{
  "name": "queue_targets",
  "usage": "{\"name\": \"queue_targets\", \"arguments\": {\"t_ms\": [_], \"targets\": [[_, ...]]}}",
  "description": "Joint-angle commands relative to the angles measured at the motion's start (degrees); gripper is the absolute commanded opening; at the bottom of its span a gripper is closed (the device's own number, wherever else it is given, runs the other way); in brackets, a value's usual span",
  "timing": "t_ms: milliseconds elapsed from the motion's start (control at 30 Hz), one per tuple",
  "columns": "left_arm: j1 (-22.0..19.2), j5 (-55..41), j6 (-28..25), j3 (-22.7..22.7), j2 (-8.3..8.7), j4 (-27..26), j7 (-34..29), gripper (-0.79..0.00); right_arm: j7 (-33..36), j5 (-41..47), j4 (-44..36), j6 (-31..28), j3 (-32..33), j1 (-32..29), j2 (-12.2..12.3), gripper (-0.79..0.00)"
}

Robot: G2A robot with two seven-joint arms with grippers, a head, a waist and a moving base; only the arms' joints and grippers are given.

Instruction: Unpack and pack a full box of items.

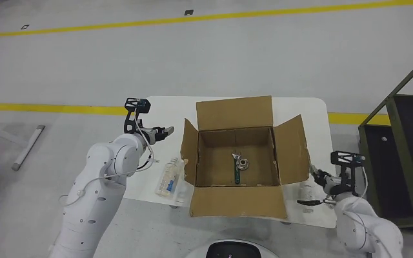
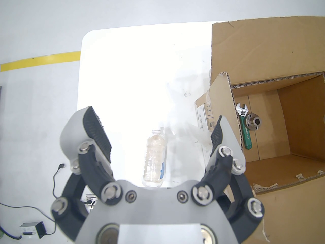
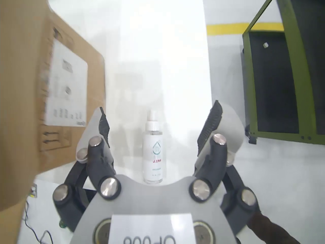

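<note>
Desk [image 1: 168,109] white, round-cornered, on grey floor [image 1: 193,58] with yellow lines [image 1: 193,18]. Open cardboard box [image 1: 235,113] mid-desk. Wrench [image 1: 237,169] on box bottom, long axis far-to-near, head toward far wall, green handle nearer robot. Left claw [image 2: 155,121] spread, empty; right claw [image 3: 158,114] likewise.

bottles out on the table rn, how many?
2. A clear plastic bottle lies on the table left of the box; a spray bottle is on the table right of it. The flaps may hide more.
</note>
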Motion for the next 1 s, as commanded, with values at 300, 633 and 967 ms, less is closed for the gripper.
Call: {"name": "queue_targets", "arguments": {"t_ms": [300, 633, 967], "targets": [[0.0, 0.0, 0.0, 0.0, 0.0, 0.0, 0.0, 0.0, -15.5, 21.1, -11.4, -5.0, 4.5, -2.9, -0.6, -0.785], [0.0, 0.0, 0.0, 0.0, 0.0, 0.0, 0.0, 0.0, -5.3, 3.4, -9.1, -3.4, -16.6, 7.0, -0.1, -0.785], [0.0, 0.0, 0.0, 0.0, 0.0, 0.0, 0.0, 0.0, 1.7, -17.6, 19.2, 9.5, -38.1, 23.8, -2.1, -0.785]]}}
